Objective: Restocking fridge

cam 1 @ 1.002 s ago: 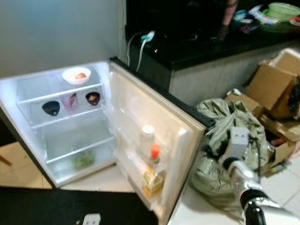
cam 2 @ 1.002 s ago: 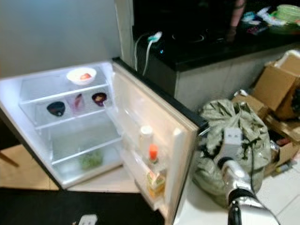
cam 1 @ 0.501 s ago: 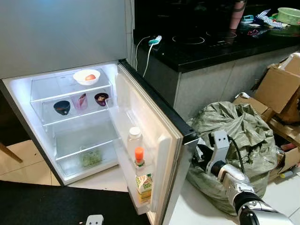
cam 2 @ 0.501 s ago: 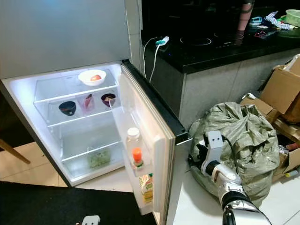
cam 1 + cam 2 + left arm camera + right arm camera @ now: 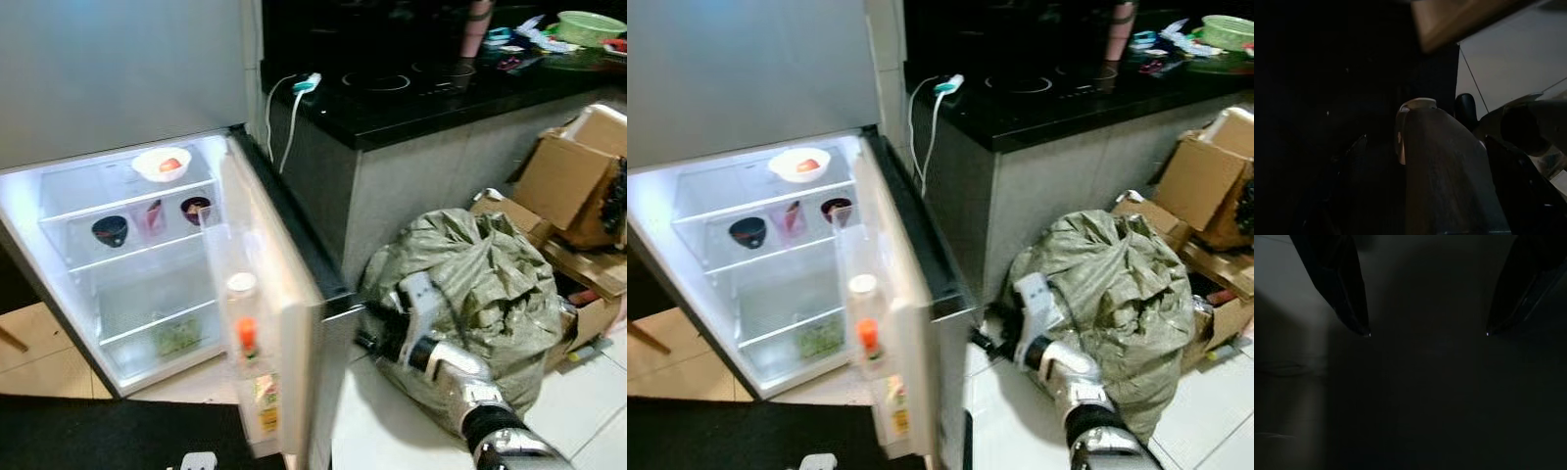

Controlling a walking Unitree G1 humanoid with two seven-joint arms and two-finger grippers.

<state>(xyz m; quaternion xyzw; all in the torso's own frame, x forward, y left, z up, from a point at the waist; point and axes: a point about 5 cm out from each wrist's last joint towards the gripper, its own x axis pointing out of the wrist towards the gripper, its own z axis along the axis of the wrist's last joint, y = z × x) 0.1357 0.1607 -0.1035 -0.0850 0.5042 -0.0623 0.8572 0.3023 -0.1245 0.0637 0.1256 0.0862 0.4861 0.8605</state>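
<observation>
The fridge (image 5: pixel 127 255) stands lit and open against the grey wall, and everything else is placed from it. Its door (image 5: pixel 269 304) is swung partway round, edge-on to the camera, between the shelves and the robot's right arm. Just beyond the hinge side runs a black counter (image 5: pixel 421 93) on a grey base, with a white charger cable (image 5: pixel 289 113) draped over its near corner and a green basket (image 5: pixel 586 24) at its far end. On the floor beside the door's outer face sits a bulging grey-green sack (image 5: pixel 470 284), and past that, further from the fridge, a heap of cardboard boxes (image 5: pixel 568 186).

The right gripper (image 5: pixel 978 342) is low at the outer face of the door, between door and sack; in its wrist view the two black fingers (image 5: pixel 1339 284) are spread wide apart with nothing between them, facing a dark flat surface.

Inside, the top shelf carries a white bowl (image 5: pixel 162 164) with something red in it. The shelf below has a dark bowl (image 5: pixel 110 230), a pink cup (image 5: pixel 152 215) and another dark bowl (image 5: pixel 195 209). A green packet (image 5: pixel 176 338) lies in the bottom compartment. The door rack holds a white-capped bottle (image 5: pixel 240 299), an orange-capped bottle (image 5: pixel 247 343) and, lower, a carton (image 5: pixel 265 406).

The left wrist view is very dark; whether that gripper's fingers are parted cannot be told.
</observation>
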